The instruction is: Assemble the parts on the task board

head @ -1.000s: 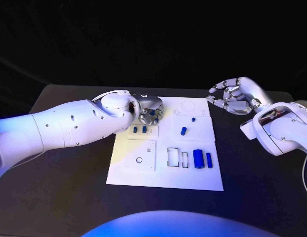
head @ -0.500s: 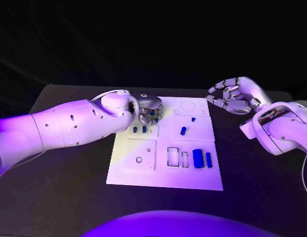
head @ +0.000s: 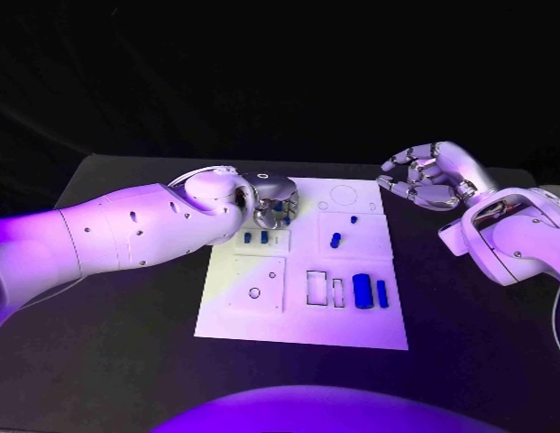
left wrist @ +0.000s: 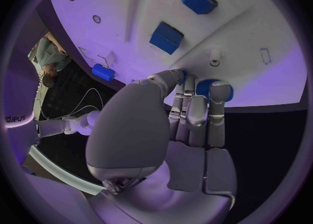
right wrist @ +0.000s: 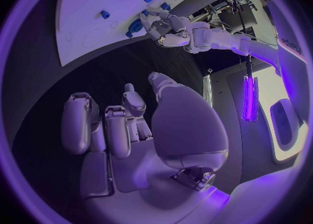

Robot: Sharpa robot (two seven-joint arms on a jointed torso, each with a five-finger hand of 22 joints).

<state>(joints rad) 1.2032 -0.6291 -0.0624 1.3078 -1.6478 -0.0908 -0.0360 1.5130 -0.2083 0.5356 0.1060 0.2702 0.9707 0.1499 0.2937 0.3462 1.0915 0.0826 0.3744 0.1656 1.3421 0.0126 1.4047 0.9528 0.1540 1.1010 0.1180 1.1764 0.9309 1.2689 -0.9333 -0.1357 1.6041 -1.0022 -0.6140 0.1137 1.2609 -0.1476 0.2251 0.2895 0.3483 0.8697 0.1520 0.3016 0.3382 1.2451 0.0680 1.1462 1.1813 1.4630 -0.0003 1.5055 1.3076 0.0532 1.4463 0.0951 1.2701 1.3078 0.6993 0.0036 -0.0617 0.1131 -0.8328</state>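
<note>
The white task board (head: pixel 253 316) lies mid-table. My left hand (head: pixel 270 200) hovers low over its far left corner, fingers curled around a round blue part (left wrist: pixel 207 87) that touches the board (left wrist: pixel 261 21). Two square blue parts (left wrist: pixel 166 36) stand just beyond its fingertips, seen as a pair (head: pixel 253 237) in the head view. A blue peg (head: pixel 335 239) and a smaller one (head: pixel 353 218) sit mid-board. Two long blue parts (head: pixel 368 290) stand at the near right. My right hand (head: pixel 429 176) hangs above the table right of the board, fingers apart and holding nothing; the right wrist view shows my left hand (right wrist: pixel 166 26).
Rectangular slot outlines (head: pixel 316 287) lie left of the long blue parts, and a ring outline (head: pixel 342 194) marks the board's far edge. Black table (head: pixel 111 343) surrounds the board, with free room on the near side and both flanks.
</note>
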